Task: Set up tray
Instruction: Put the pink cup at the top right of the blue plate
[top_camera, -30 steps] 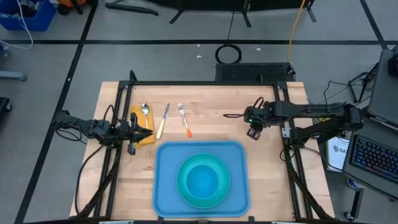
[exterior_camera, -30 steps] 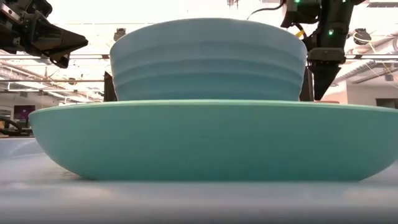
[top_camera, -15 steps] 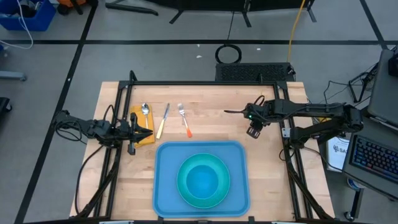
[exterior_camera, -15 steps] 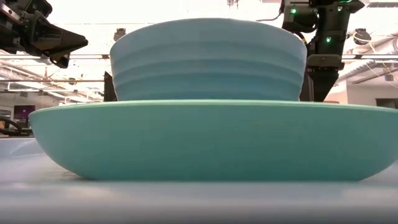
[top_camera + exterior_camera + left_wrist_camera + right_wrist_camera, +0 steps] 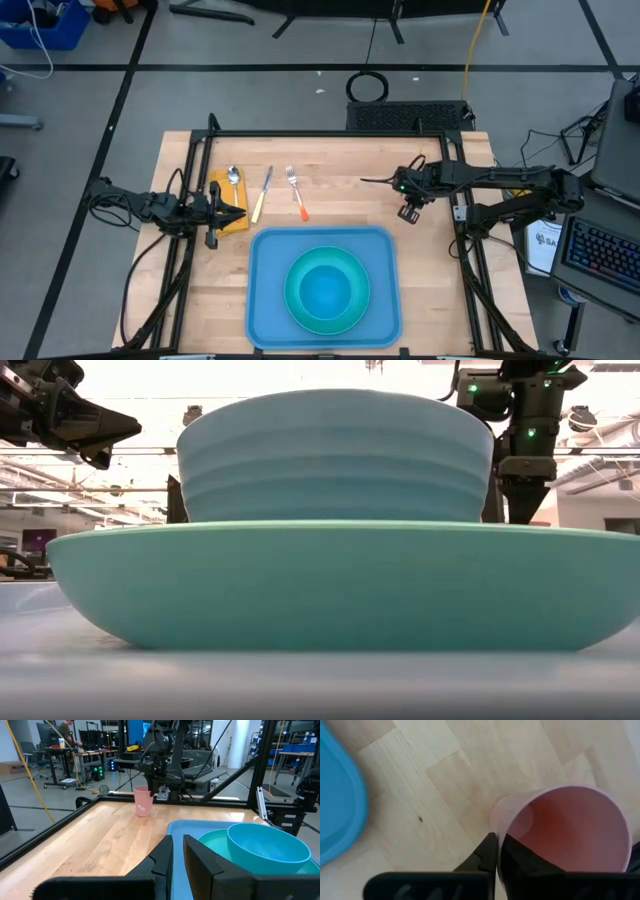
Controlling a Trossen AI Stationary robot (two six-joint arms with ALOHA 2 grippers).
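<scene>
The light-blue tray (image 5: 268,300) lies at the table's near middle. It holds a turquoise plate (image 5: 296,300) with a blue bowl (image 5: 326,290) on it. A pink cup (image 5: 143,801) stands upright on the wood right of the tray's far right corner. My right gripper (image 5: 497,840) points down and is shut on the cup; it also shows in the high view (image 5: 409,212). My left gripper (image 5: 177,851) hovers at the table's left, its fingers nearly together with nothing between them. In the low view the bowl and plate hide the cup. My right gripper pinches the pink cup's wall at the rim (image 5: 493,826), one finger outside and one finger (image 5: 520,860) inside the cup. The fingers come from above, pointing down. The cup stands upright with its base on the table (image 5: 142,813).
A spoon (image 5: 233,176), a knife (image 5: 262,194) and an orange-handled fork (image 5: 296,192) lie side by side beyond the tray's far left corner. A yellow pad (image 5: 232,200) lies under my left gripper. Bare wood lies between the cutlery and the cup.
My right gripper has shut on the pink cup's rim. The cup stands where it was. My left arm has kept still.
</scene>
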